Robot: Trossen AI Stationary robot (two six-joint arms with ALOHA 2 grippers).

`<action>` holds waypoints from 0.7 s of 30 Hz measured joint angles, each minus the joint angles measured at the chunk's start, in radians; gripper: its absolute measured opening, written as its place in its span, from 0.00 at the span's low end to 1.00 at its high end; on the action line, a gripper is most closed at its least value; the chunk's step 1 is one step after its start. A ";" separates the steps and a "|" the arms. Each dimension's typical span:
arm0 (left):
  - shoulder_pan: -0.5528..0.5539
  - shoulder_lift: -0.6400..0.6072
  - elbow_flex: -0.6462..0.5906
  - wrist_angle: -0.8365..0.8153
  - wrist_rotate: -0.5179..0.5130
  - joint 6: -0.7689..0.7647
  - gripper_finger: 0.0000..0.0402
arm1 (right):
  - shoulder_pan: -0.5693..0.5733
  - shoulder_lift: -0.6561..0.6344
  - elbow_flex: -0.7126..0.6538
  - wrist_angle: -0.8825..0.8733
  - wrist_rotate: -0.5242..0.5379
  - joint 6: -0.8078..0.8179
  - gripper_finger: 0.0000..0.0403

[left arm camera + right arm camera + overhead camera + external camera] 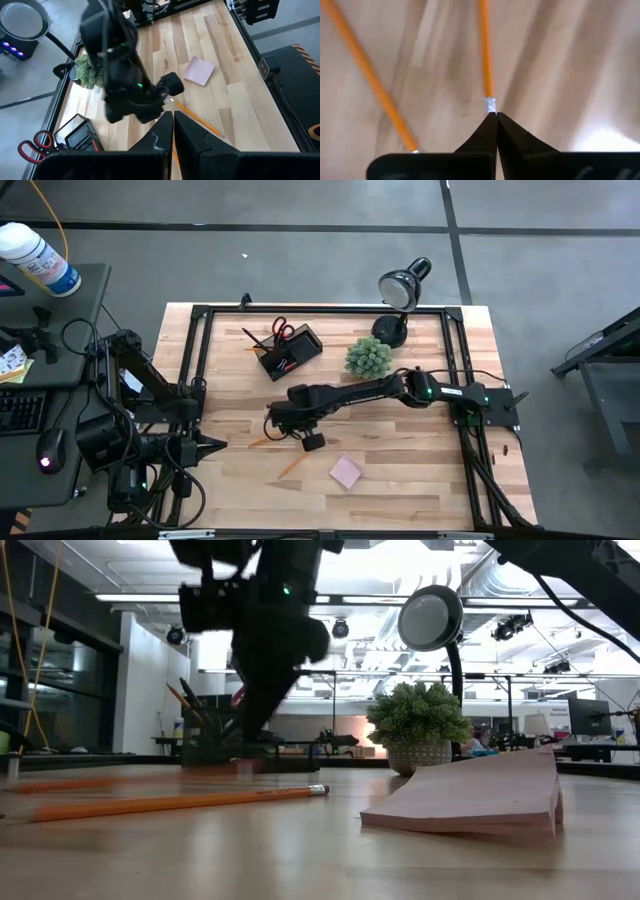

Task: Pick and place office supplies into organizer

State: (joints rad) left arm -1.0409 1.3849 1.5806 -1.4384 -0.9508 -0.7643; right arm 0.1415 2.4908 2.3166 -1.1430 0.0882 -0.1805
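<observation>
The wooden table [400, 480] carries the organizer [290, 352] toward its far side, already holding red-handled scissors [283, 330] and some pens or pencils. Just beside it stand a green plant [368, 357] and a black desk lamp [402, 300]. The pink sticky-note pad [346, 471] lies nearer the front edge.

The right arm reaches across the table, and the right gripper [492, 116] is down at the surface with its fingers shut on nothing near the metal ferrule end of a pencil [485, 50]; a second pencil [367, 75] lies close by. If the grip lands at the very tip, the lift probably needs to be slow and straight up, so that the pencil neither pivots nor slips free before it is carried to the organizer.

The left gripper [172, 131] waits at the table's left side, fingers pressed together on nothing.
</observation>
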 joint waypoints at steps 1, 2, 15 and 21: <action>0.000 0.000 0.000 0.000 0.000 0.000 0.01 | -0.004 0.000 0.017 -0.001 0.011 0.000 0.00; 0.000 0.000 0.000 0.000 0.000 0.000 0.01 | -0.008 -0.001 0.032 -0.005 0.017 0.000 0.00; 0.000 0.000 0.000 0.000 0.006 0.000 0.01 | -0.050 -0.011 -0.008 -0.034 -0.058 -0.008 0.03; 0.000 0.000 0.000 -0.002 0.007 0.000 0.01 | -0.051 0.003 -0.010 0.022 -0.048 -0.040 0.12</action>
State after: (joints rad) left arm -1.0409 1.3849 1.5803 -1.4403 -0.9439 -0.7639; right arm 0.0900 2.4937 2.3068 -1.1212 0.0404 -0.2208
